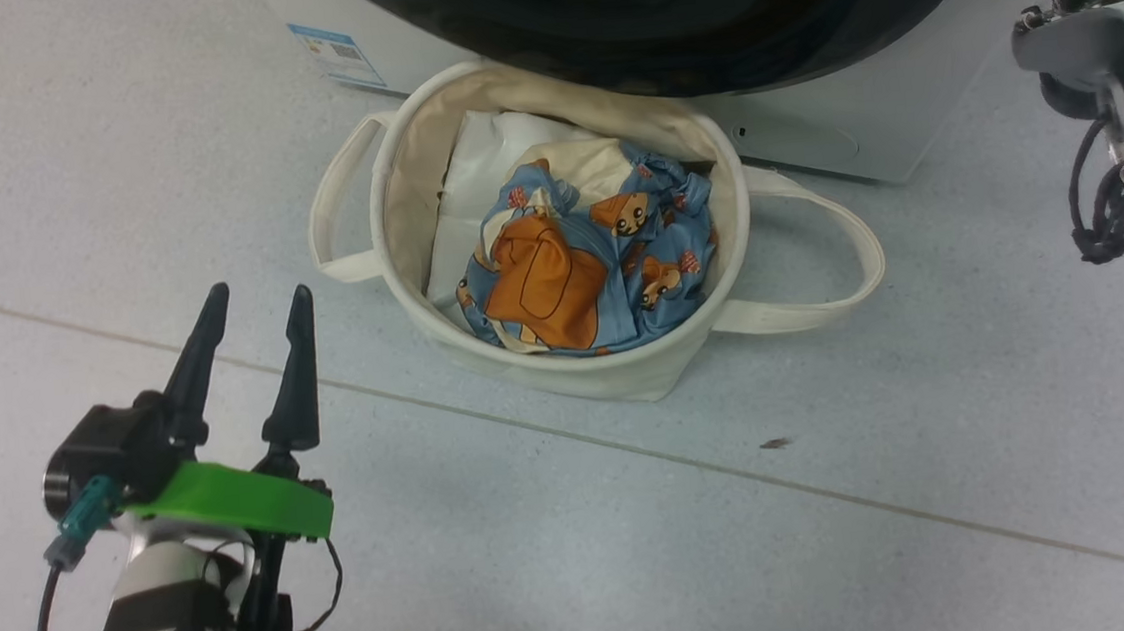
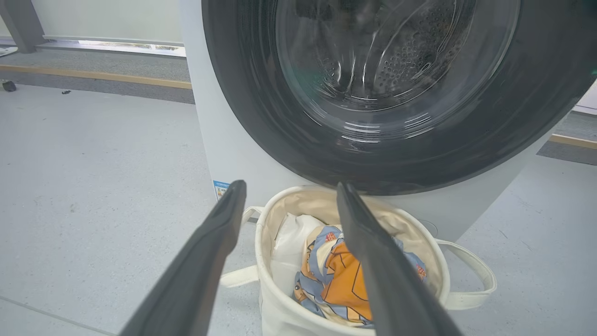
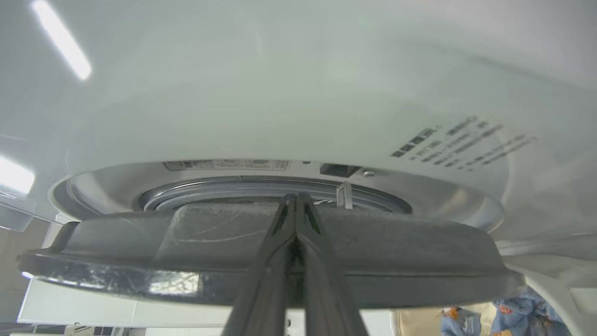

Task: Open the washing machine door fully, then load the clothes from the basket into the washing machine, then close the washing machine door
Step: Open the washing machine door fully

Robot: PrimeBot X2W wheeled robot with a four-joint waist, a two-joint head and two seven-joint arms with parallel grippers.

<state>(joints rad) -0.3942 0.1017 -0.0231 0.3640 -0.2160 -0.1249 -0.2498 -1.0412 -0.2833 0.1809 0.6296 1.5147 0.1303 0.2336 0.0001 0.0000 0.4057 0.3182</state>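
Hovering spread and empty, the left gripper [image 1: 257,294] is near the basket [image 1: 577,376] of clothes [image 1: 598,262] in the head view; its wrist view faces the door [image 2: 242,107]. Right wrist view: the right gripper [image 3: 296,200], fingers together, empty, is at the ajar door's edge, which likely needs swinging wider.

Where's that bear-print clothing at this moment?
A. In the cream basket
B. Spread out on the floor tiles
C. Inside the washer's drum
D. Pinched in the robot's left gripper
A: the bear-print clothes lie bunched inside the cream canvas basket in front of the washing machine, next to a white bundle, while the left gripper is open, off to the side, holding nothing.
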